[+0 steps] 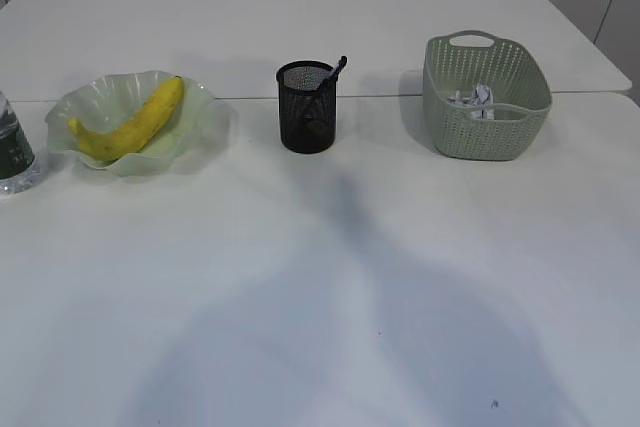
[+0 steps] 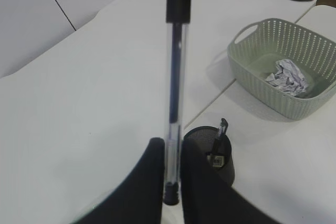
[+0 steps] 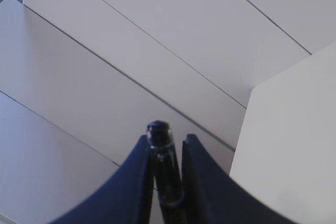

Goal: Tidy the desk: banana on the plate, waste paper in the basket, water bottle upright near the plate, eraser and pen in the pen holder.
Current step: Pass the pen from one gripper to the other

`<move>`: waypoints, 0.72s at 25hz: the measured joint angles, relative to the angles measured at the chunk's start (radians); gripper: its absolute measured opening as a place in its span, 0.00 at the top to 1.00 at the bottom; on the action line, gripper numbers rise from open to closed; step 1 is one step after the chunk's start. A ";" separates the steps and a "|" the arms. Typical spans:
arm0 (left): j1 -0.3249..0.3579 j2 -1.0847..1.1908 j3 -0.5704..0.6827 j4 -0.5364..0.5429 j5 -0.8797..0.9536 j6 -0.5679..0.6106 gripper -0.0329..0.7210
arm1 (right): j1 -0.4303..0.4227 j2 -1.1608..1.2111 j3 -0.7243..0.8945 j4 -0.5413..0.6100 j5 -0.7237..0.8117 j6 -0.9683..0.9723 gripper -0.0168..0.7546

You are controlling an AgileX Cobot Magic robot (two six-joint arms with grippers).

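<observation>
Clear plastic pen (image 2: 175,77) pinched by both grippers
Left gripper (image 2: 172,182) and right gripper (image 3: 167,156) each clamp an end, high above the worktop.

yellow banana (image 1: 135,124), black mesh pen holder (image 1: 307,107)

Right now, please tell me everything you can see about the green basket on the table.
The basket is pale grey-green, apparently plastic, with perforated lattice walls, rounded corners and a cut-out handle at its far end. It stands upright on the white table, at the right of the exterior view, apart from the black mesh pen holder. Inside lies crumpled white paper, resting on its floor. Neither gripper touches it.
</observation>
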 joint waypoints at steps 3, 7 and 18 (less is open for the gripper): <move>0.000 0.000 0.000 0.000 0.000 0.000 0.92 | 0.000 0.000 0.000 0.000 0.000 -0.005 0.81; 0.000 0.000 0.000 0.000 0.000 0.002 0.92 | 0.000 0.000 0.000 0.000 -0.002 -0.007 0.81; 0.000 0.000 0.000 -0.002 -0.002 0.004 0.92 | 0.000 0.000 0.000 0.000 -0.003 -0.007 0.81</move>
